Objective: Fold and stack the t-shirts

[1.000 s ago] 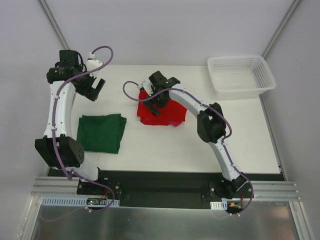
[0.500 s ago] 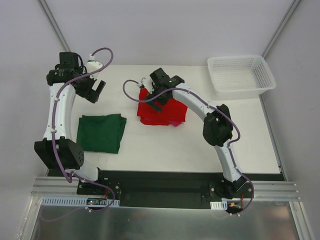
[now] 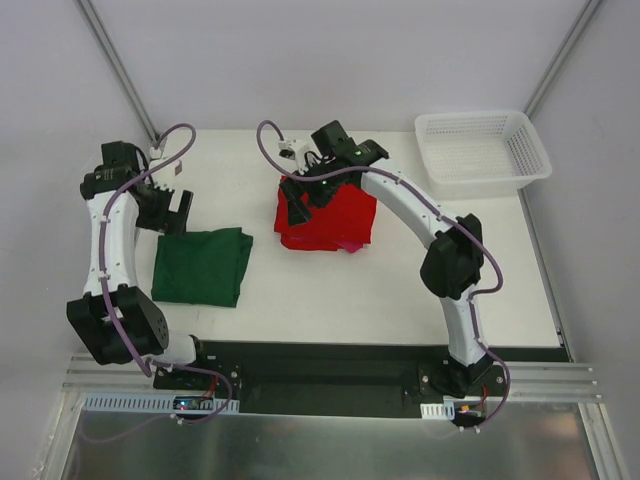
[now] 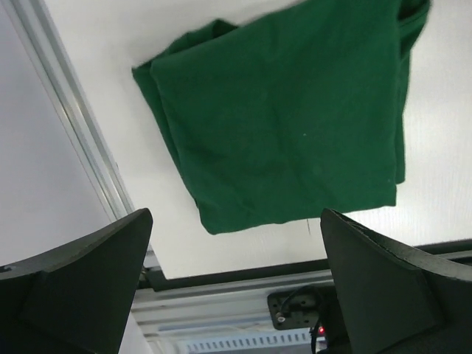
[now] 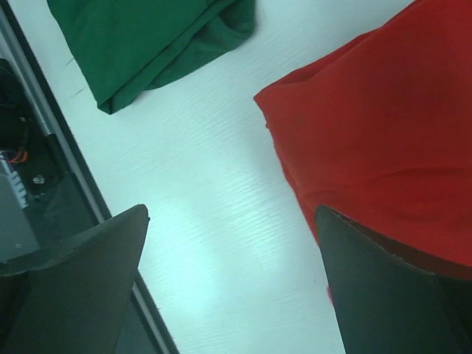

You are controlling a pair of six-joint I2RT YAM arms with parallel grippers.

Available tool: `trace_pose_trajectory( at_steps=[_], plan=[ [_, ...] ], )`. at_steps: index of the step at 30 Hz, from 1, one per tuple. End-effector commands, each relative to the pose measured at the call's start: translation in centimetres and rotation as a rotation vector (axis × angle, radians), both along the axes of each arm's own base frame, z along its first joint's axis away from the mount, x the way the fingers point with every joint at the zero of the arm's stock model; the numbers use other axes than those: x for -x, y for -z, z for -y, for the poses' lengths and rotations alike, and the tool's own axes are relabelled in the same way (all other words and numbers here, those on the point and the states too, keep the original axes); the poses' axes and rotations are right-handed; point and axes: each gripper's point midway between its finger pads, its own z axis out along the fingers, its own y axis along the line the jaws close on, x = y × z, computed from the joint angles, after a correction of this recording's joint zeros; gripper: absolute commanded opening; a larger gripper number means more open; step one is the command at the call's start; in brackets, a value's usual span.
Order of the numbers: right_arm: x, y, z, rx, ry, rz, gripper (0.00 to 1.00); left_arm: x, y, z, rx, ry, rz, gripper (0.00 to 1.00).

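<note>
Tabletop, smooth white, separates the flat-folded green shirt from the rumpled red shirt; left gripper and right gripper gape empty.

Bright, even light falls from overhead; the table carries faint, soft shadows. The overhead view is sharp. In both wrist views the dark fingers near the lens blur, while the green shirt looks crisp. The right wrist view shows a pale sheen on the table.

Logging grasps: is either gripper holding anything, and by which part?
Nothing held. Left gripper open near the dark green cloth t-shirt; right gripper open by the bright red cloth t-shirt.
</note>
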Motion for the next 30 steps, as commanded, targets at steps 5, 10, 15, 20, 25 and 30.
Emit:
trace_pose_trajectory(
  at_steps=[5, 10, 15, 20, 25, 30],
  plan=[
    [1.2, -1.9, -1.3, -0.111, -0.039, -0.103, 1.00, 5.0, 5.5, 0.4, 0.101, -0.158, -0.101, 0.99],
    [0.9, -3.7, 0.0, -0.112, -0.053, -0.026, 1.00, 5.7, 8.1, 1.2, 0.044, -0.188, -0.111, 0.99],
    [1.9, -5.5, 1.1, -0.135, -0.072, -0.004, 1.00, 4.3, 8.9, 0.1, -0.046, -0.220, -0.084, 0.99],
    [3.7, -6.8, 2.1, -0.160, -0.143, 0.018, 1.00, 2.0, 8.9, -0.5, -0.069, -0.225, -0.004, 0.99],
    [4.8, -6.4, 3.4, -0.140, -0.172, 0.036, 1.00, 0.9, 10.0, 0.6, -0.015, -0.199, 0.058, 0.99],
    [5.0, -4.7, 5.3, -0.060, -0.181, 0.085, 1.00, 0.7, 12.6, 2.3, 0.063, -0.203, 0.014, 0.99]
  ],
)
